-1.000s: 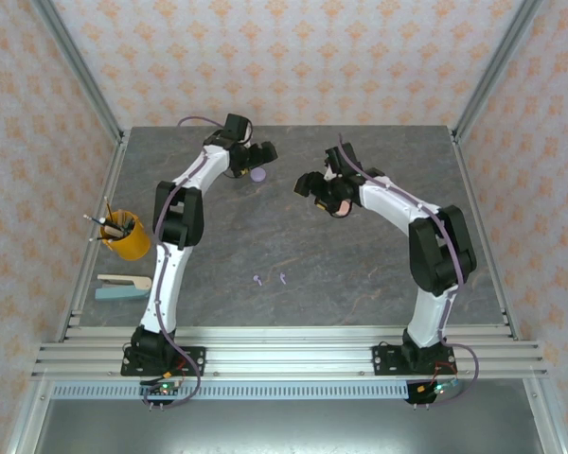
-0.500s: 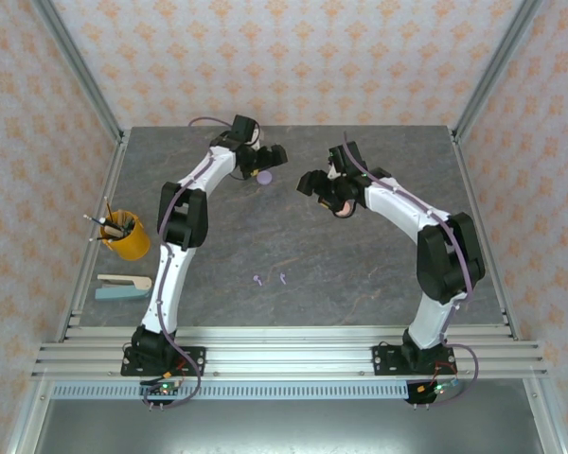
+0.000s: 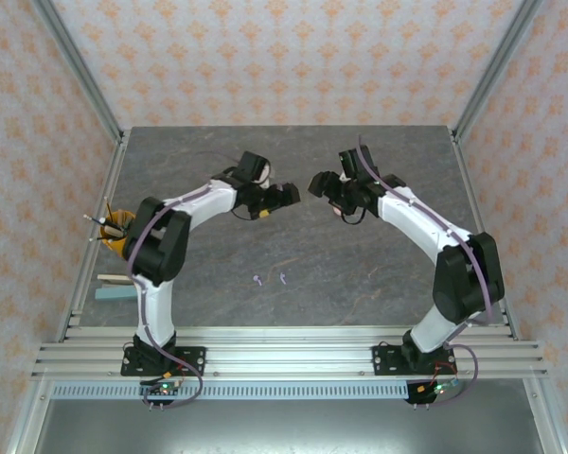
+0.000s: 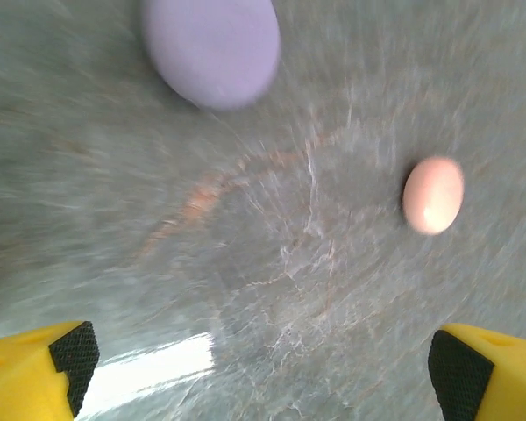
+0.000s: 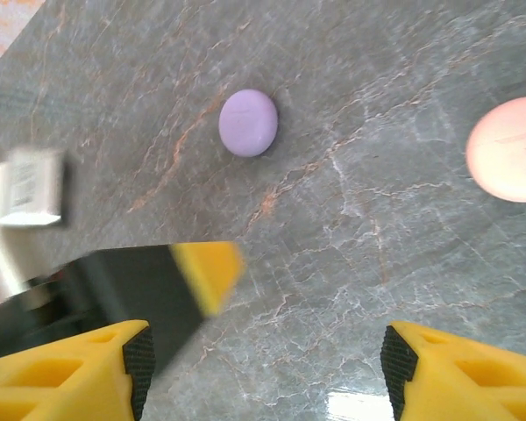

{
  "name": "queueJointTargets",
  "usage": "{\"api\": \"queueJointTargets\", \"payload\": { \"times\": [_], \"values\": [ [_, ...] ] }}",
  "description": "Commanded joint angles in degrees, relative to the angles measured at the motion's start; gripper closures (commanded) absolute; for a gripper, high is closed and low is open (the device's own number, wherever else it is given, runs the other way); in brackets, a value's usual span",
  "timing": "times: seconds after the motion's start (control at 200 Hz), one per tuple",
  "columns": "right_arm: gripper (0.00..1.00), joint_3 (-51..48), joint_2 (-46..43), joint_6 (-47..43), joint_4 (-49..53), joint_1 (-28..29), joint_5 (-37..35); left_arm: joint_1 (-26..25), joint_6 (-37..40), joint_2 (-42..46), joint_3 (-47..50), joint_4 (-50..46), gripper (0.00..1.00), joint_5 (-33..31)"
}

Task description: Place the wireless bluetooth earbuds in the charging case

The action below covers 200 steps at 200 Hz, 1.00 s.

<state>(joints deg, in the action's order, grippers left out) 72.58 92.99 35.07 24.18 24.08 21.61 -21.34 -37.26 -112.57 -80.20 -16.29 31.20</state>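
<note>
I start with the grey stone table [image 3: 360, 274], which spans the whole work area. My left arm [image 3: 156, 251] rises from its base, folds sharply at the elbow near the left edge of the table, then runs its forearm rightward toward the middle. My right arm [image 3: 464, 274] mirrors it: elbow out by the right edge, forearm angled up and to the left. The two wrists nearly meet over the far centre of the table, with the left gripper [image 3: 284, 196] and the right gripper [image 3: 319, 182] facing each other, close but apart.

A yellow pen cup [image 3: 112, 236] stands at the left edge, partly behind my left elbow.

On the left wrist camera, the left gripper's fingers [image 4: 74, 355] are spread as wide as they go, with only bare stone between them. On the right wrist camera, the right gripper's fingers [image 5: 401, 368] are well parted and also hold nothing.

Below them sit the round purple case [image 5: 248, 123] and the round pink case [image 5: 508, 160], both closed and well apart.

One pale purple earbud [image 3: 257, 280] lies on the table near a second earbud [image 3: 282, 277], toward the near edge between the arms and well away from both grippers and cases.
</note>
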Motion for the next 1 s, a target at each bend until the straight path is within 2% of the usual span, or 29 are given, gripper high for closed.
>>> {"api": "queueJointTargets", "payload": {
  "times": [0.0, 0.22, 0.375, 0.495, 0.996],
  "values": [
    [0.3, 3.97, 2.61, 2.55, 6.21, 0.14, -5.78, 4.83, -5.46, 6.31, 0.98, 5.39, 0.0, -6.59],
    [0.29, 22.41, 18.7, 5.24, 18.11, 1.92, -9.96, 6.79, 0.69, 6.84, -5.04, -5.75, 0.0, -11.28],
    [0.26, 41.36, 31.97, 0.46, 29.66, 4.66, -14.31, 8.07, 2.01, 6.93, -5.59, -7.98, 0.0, -14.06],
    [0.24, 52.31, 40.11, -3.39, 34.85, 5.78, -15.44, 9.52, 1.66, 6.76, -5.35, -7.45, 0.0, -14.07],
    [0.21, 68.98, 54.43, -12.2, 32.43, 7.47, -14.31, 12.73, 0.61, 5.97, -4.78, -7.36, 0.0, -13.91]
  ]
}}
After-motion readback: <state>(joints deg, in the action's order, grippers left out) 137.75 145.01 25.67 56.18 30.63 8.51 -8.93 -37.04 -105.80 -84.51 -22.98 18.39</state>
